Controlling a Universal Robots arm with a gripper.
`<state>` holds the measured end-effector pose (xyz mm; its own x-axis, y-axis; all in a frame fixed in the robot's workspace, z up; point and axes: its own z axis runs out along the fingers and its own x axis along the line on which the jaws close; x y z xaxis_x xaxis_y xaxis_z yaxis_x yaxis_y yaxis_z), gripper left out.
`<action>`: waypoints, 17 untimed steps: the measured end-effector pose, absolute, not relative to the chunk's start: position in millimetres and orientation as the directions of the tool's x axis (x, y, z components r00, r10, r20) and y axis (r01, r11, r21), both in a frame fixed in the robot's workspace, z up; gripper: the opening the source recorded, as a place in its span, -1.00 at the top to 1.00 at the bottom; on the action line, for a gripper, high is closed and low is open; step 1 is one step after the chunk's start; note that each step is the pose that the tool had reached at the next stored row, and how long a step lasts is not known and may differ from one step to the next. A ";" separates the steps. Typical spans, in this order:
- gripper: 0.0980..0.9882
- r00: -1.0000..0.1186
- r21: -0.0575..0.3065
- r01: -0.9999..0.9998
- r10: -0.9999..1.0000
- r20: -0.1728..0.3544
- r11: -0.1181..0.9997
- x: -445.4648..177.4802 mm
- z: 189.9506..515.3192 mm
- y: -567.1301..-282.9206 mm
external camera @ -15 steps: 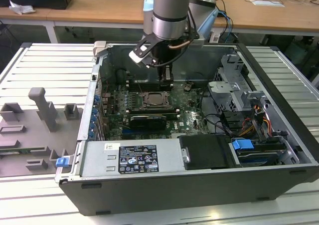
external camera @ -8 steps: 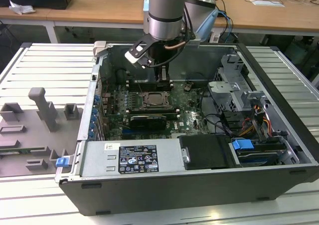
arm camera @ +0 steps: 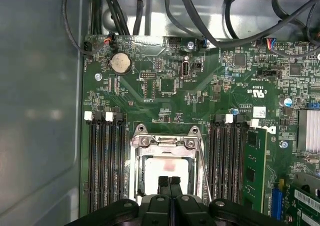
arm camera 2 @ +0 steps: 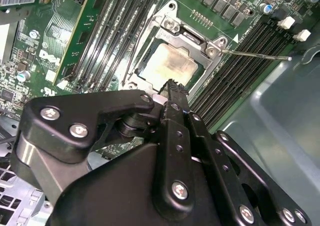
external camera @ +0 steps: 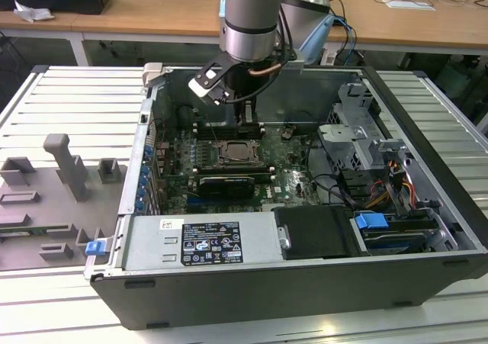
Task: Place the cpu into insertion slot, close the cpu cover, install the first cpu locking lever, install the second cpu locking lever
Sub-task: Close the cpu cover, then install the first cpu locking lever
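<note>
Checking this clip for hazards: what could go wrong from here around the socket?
The shut hand sits close over the cpu; dropping lower might scratch its top. One locking lever sticks out unlatched across the memory slots, so it may snag, and the cpu cover may not be clamped.

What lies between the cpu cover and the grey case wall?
In the first wrist view, black memory slots with white end clips fill that stretch, between the cpu cover and the case wall.
</note>
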<state>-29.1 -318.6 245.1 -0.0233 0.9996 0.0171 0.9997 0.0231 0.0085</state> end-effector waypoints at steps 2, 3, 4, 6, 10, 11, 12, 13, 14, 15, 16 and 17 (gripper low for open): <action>0.98 -0.023 0.009 1.000 1.000 0.017 0.023 -29.9 245.0 -318.6; 0.98 -0.024 0.009 1.000 1.000 0.017 0.024 -30.0 245.0 -318.6; 0.98 -0.024 0.009 1.000 1.000 0.017 0.023 -30.0 246.1 -318.6; 0.98 -0.024 0.009 1.000 1.000 0.016 0.023 -30.0 249.4 -318.6; 0.98 -0.024 0.009 1.000 1.000 0.015 0.023 -30.0 254.4 -318.6; 0.98 -0.024 0.009 1.000 1.000 0.015 0.023 -30.0 255.4 -318.6; 0.98 -0.024 0.009 1.000 1.000 0.015 0.023 -30.0 255.5 -318.5; 0.98 -0.024 0.009 1.000 1.000 0.015 0.023 -30.0 256.1 -318.6; 0.98 -0.024 0.008 1.000 1.000 0.015 0.023 -30.0 256.7 -318.6; 0.98 -0.024 0.009 1.000 1.000 0.015 0.023 -30.0 257.3 -318.6; 0.98 -0.024 0.009 1.000 1.000 0.015 0.023 -30.0 258.9 -318.6; 0.98 -0.024 0.008 1.000 1.000 0.015 0.023 -30.0 260.3 -318.6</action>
